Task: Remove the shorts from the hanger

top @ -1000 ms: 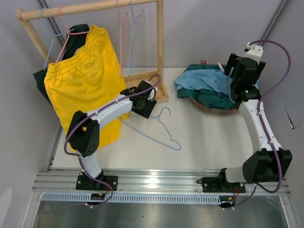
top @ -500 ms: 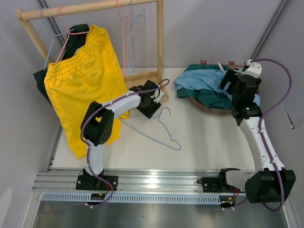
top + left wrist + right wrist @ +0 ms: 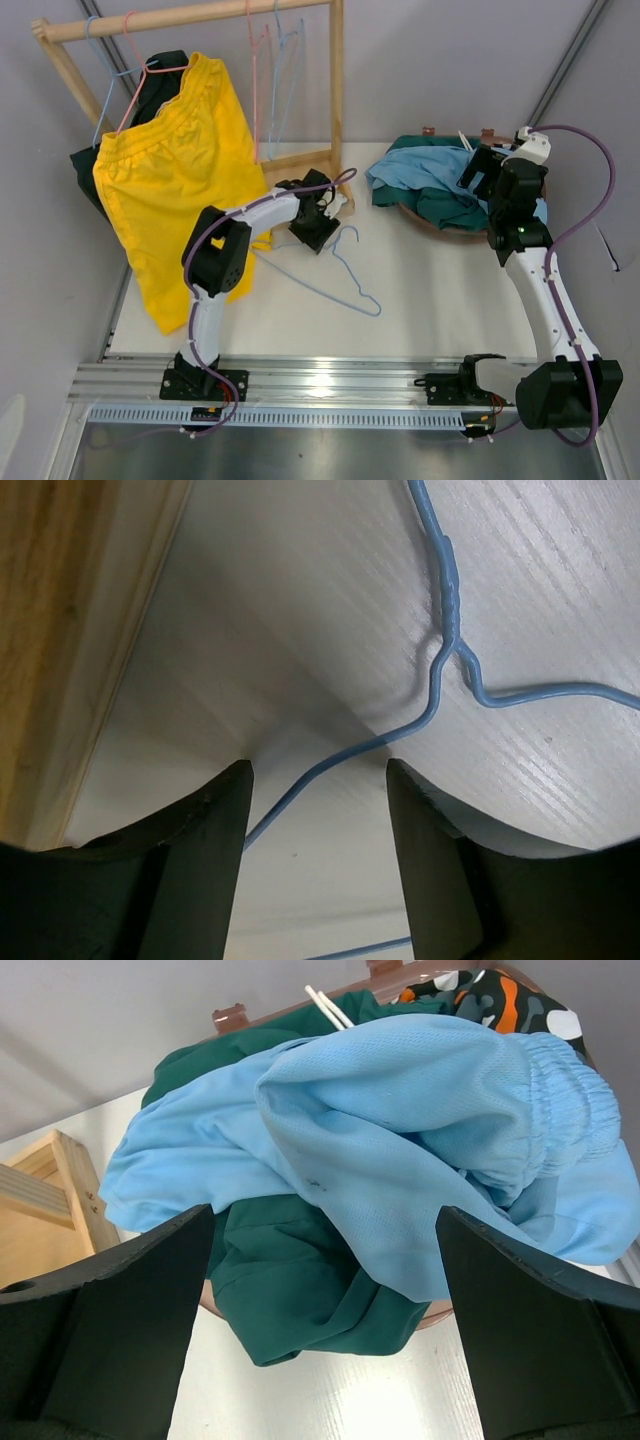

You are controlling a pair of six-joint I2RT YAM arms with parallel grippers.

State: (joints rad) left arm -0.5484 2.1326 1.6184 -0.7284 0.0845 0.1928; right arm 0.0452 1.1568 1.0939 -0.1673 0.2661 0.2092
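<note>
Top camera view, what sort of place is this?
Probably a robotics lab test cell, not a home: robot arms bolted to a metal rail, a small wooden rack hung with yellow shorts, and a basket heaped with clothes, between bare grey walls.

Yellow shorts (image 3: 170,180): plain fabric; no print, tag or lettering can be read.
Light blue shorts (image 3: 400,1130): plain mesh fabric; no readable label.
Orange-black-white patterned shorts (image 3: 500,998): blotched colour pattern only; no letters or numbers.
Robot arms (image 3: 542,290): no brand mark or number legible at this size.
Wooden rack (image 3: 337,100): bare wood; no marking can be read.
Surface (image 3: 450,300): no sign, sticker or writing can be read.
All three views: no readable text, label, brand, number or sign.
</note>
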